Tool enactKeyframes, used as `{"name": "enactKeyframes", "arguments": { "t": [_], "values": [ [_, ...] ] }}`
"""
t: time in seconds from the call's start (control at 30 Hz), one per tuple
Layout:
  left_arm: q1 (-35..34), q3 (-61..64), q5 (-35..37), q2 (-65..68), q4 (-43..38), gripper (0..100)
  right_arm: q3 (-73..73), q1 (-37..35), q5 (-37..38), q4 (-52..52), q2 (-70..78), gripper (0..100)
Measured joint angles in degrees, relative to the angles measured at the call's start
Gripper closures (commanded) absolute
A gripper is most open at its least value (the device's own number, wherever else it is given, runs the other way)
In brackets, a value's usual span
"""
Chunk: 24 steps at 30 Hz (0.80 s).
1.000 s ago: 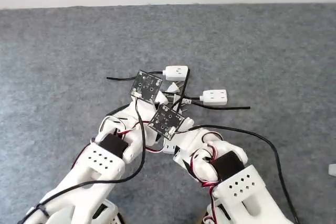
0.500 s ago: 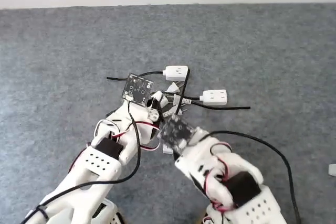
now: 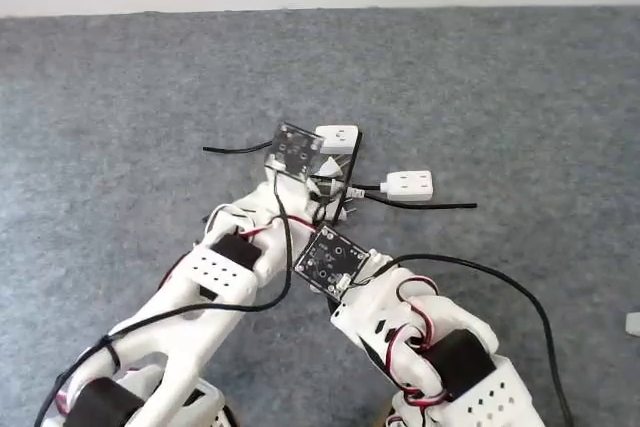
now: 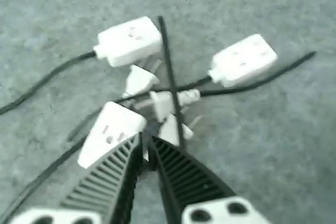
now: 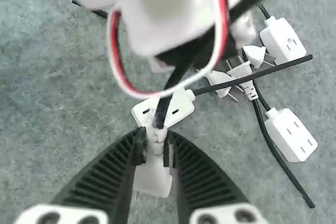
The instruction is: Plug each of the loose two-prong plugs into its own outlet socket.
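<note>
Two white outlet sockets lie on the grey mat, one (image 3: 335,137) far and one (image 3: 408,184) to its right, with loose white two-prong plugs (image 3: 330,192) and black cords tangled between them. In the left wrist view my left gripper (image 4: 147,139) is shut to a thin slit. A third white socket (image 4: 111,132) lies against one finger and a plug (image 4: 170,128) sits just past the other. My right gripper (image 5: 153,132) is shut on a white plug (image 5: 152,174) whose front end points away from the sockets.
Black cords (image 3: 420,205) cross the mat around the sockets. Both arms crowd the cluster, the left wrist board (image 3: 297,152) above the right wrist board (image 3: 328,259). A small white object (image 3: 632,324) sits at the right edge. Open mat lies left and right.
The left wrist swung left, then forward and right toward the far socket. The right wrist rose a little and turned.
</note>
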Motion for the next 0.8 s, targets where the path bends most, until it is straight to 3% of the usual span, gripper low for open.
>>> {"name": "enactKeyframes", "arguments": {
  "t": [0.37,0.8],
  "values": [
    [3.8,8.1,-2.5,-19.9,6.4,99,0.8,-0.1,0.1,-0.4,-0.1,99.1],
    [5.5,8.8,-3.1,-21.9,7.5,99,0.8,0.0,3.8,0.3,-0.1,99.1]
  ]
}}
